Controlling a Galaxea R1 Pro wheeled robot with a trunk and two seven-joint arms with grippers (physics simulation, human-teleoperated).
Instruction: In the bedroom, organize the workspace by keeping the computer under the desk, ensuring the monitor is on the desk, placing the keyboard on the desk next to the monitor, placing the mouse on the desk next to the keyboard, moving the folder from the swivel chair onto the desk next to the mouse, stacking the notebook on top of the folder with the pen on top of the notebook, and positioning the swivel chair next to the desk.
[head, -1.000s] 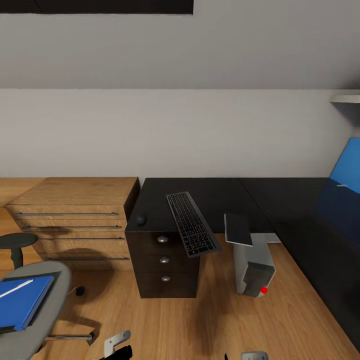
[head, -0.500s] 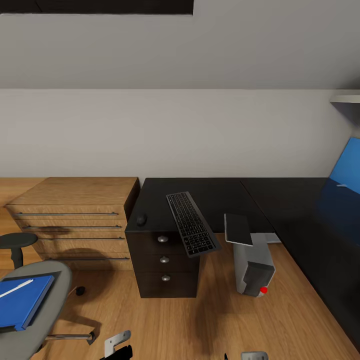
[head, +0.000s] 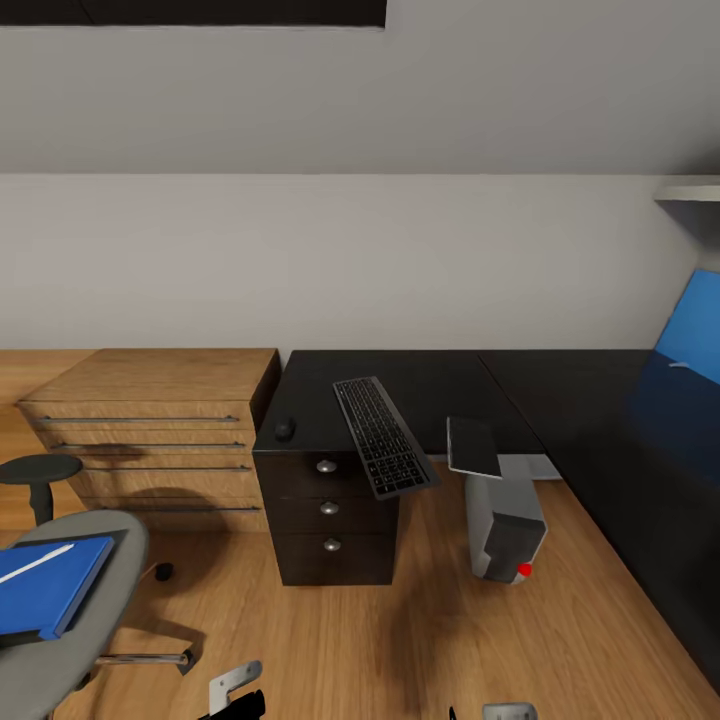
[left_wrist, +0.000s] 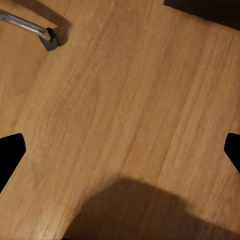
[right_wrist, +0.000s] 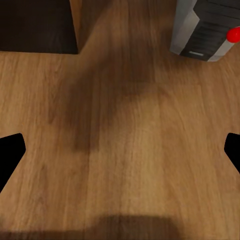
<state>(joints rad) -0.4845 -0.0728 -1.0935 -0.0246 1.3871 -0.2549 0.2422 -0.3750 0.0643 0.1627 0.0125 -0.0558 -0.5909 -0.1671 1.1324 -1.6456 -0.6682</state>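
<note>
- Left end effector (left_wrist: 120, 150): fingertips wide apart at both edges of left wrist view, nothing between them, only wooden floor (left_wrist: 125, 90) beneath. A chrome leg w/ castor of the swivel chair (left_wrist: 50, 39) lies ahead of it.
- Right end effector (right_wrist: 120, 150): also spread wide, empty, over bare floor. Computer (right_wrist: 207, 27) w/ red light sits ahead of it, to one side; dark drawer unit (right_wrist: 37, 25) ahead on the other side.
- Head view: keyboard (head: 385, 436) lies on the table (head: 440, 385), front end overhanging the edge, well ahead of both end effectors.
- Mouse (head: 285, 429) on table near its left edge, left of keyboard, apart from it.
- Computer stands on floor by the table edge, a flat dark panel (head: 473, 446) on the table overhanging that edge above it.
- Folder (head: 45, 590), blue, on the swivel chair seat, left of left end effector; thin white pen (head: 35, 563) on it.
- Light-wood drawer chest (head: 150, 430) beside table's left end.
</note>
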